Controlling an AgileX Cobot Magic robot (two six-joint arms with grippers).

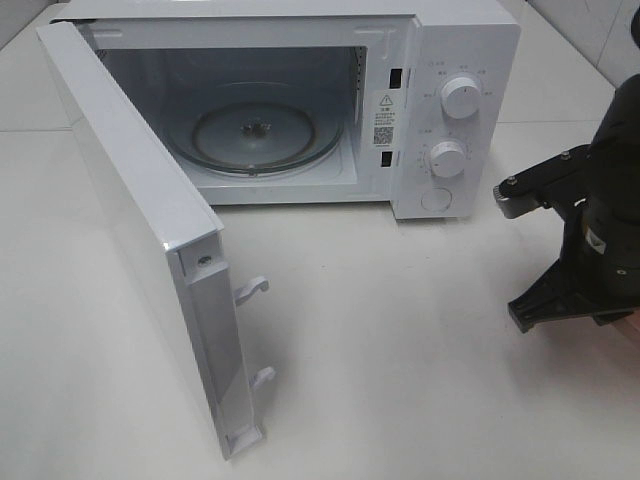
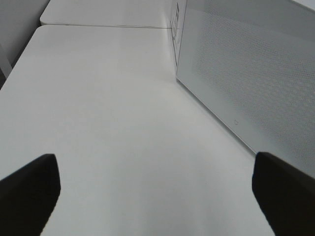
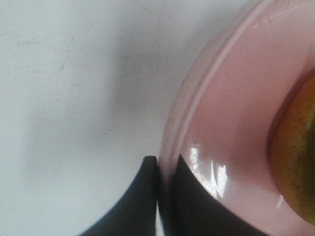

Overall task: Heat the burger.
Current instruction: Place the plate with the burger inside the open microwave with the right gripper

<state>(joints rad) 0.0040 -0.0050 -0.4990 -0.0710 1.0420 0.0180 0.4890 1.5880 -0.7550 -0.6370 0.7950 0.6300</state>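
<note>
Golden-brown bun is all that shows of the burger (image 3: 298, 162): a curved slice at the edge of the right wrist view, sitting on the pink plate (image 3: 231, 108). There is one burger and one plate. The burger is round and mostly out of frame, so its long axis and facing cannot be told. The right gripper (image 3: 165, 169) is clamped on the plate's rim, one finger outside it and one inside, nearly together. Beneath lies the white tabletop (image 3: 69, 98); whether the plate rests on it cannot be told.

In the high view the right arm (image 1: 590, 230) reaches in low from the right edge, near the control panel of the one microwave (image 1: 470, 40), which carries two knobs (image 1: 460, 97). Its door (image 1: 130, 220) stands swung wide, with two latch hooks (image 1: 255, 288) on its edge and one glass turntable (image 1: 255, 135) inside. The left gripper (image 2: 157, 196) hovers low over the tabletop, fingers (image 2: 29, 191) spread wide apart, near the door's perforated outer face.
</note>
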